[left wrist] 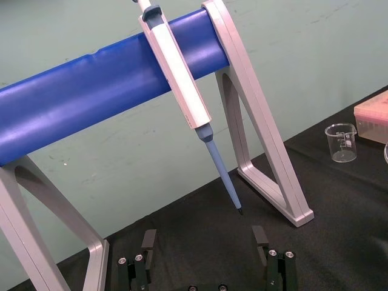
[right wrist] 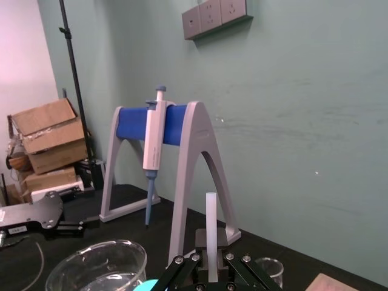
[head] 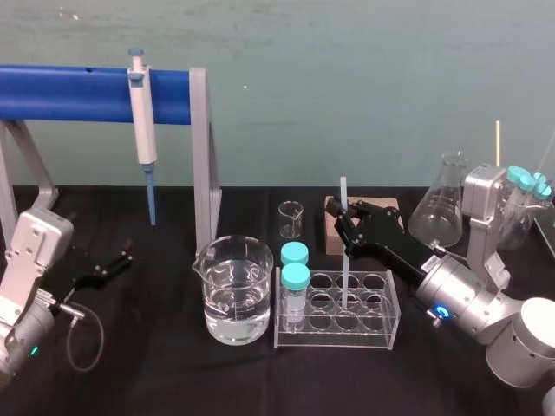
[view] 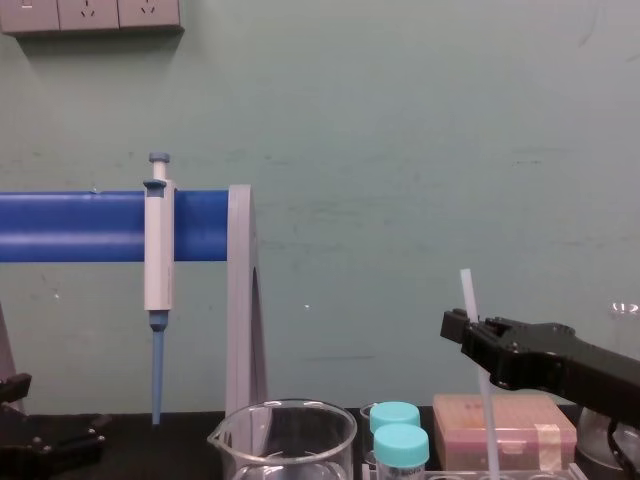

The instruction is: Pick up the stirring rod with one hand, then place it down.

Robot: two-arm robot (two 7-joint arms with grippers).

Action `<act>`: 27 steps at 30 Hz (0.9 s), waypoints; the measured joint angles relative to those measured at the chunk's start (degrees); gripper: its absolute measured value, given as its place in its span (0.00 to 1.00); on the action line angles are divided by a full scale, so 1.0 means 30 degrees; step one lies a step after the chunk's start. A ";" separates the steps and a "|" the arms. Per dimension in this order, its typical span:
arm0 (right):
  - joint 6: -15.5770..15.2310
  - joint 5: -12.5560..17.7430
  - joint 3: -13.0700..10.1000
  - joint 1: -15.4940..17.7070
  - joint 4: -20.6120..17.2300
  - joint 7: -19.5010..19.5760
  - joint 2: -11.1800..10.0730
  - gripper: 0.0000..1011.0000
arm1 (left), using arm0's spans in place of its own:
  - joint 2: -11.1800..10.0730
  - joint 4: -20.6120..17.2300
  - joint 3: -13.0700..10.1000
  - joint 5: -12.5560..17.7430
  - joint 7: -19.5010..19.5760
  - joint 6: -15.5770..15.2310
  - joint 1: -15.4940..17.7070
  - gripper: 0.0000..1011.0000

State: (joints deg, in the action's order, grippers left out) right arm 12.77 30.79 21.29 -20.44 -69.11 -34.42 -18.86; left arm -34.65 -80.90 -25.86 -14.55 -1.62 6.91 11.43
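One stirring rod (head: 346,282): upright, foot at a rack (head: 381,334) well, centre-right.
Right gripper (head: 345,224): clamped on its upper shaft, steadying it vertical.
Left gripper (left wrist: 204,242): parked far left, fingers apart, unneeded.

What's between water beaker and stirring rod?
Head view: two teal-capped tubes stand in the rack, between the beaker and the stirring rod, which the right gripper grips. Left gripper idles, open, at left.

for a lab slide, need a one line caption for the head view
Right gripper holds the stirring rod upright in the tube rack beside a beaker; left gripper parked open.
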 joint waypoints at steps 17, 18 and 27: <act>0.0079 -0.0499 -0.0196 0.0216 0.0197 0.0429 0.0182 0.07 | 0.0000 0.0000 0.0000 0.0001 0.0000 0.0000 -0.0001 0.99; 0.0076 -0.0499 -0.0196 0.0217 0.0197 0.0429 0.0183 0.07 | 0.0000 0.0000 0.0000 0.0002 0.0000 0.0000 0.0000 0.99; 0.0062 -0.0469 -0.0196 0.0213 0.0179 0.0417 0.0173 0.07 | 0.0000 0.0000 0.0000 0.0001 0.0000 0.0000 0.0000 0.99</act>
State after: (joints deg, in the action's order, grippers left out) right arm 12.95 29.38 20.70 -19.80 -68.57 -33.17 -18.34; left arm -34.65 -80.90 -25.86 -14.55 -1.62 6.91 11.43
